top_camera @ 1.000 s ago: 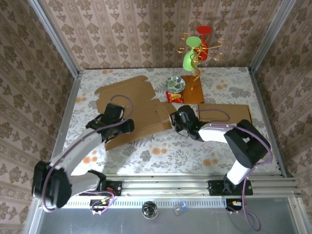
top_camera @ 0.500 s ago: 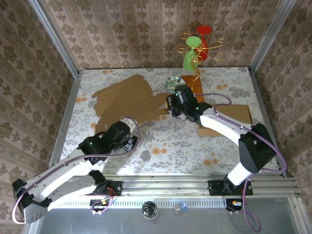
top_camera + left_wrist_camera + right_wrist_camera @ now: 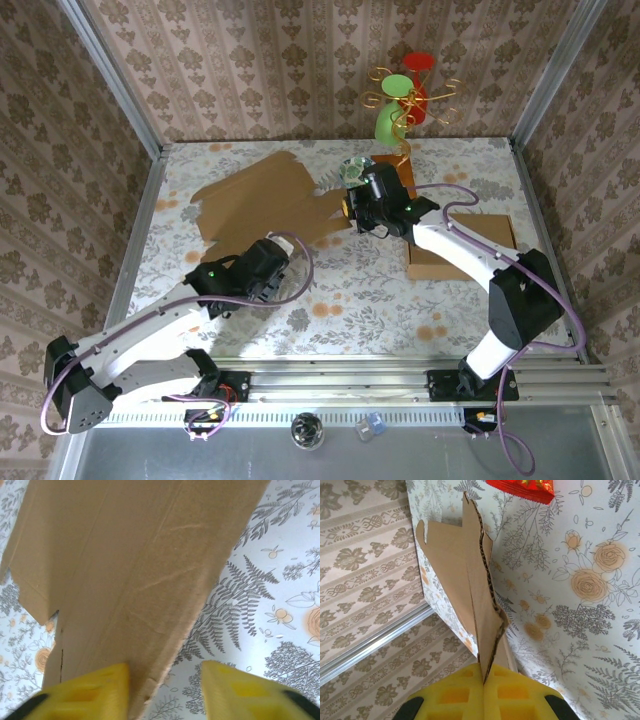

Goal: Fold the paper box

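Observation:
The paper box (image 3: 265, 195) is a flat brown cardboard blank at the far left of the table, with its right end raised. My right gripper (image 3: 350, 208) is shut on that end. In the right wrist view the corrugated flap (image 3: 480, 580) stands pinched between the yellow pads (image 3: 465, 695). My left gripper (image 3: 283, 252) sits at the blank's near edge. In the left wrist view that cardboard edge (image 3: 165, 630) runs between the open yellow fingers (image 3: 85, 692), next to the left one, and a gap shows to the right one.
A second cardboard piece (image 3: 462, 248) lies at the right under the right arm. A gold wire stand with red and green cups (image 3: 400, 100) rises at the back, beside a glass bowl (image 3: 355, 168). A red packet (image 3: 520, 487) lies on the cloth.
The right gripper has lifted the blank's right end up and toward the back. The left arm rose a little by the blank's near edge, its jaws narrowing.

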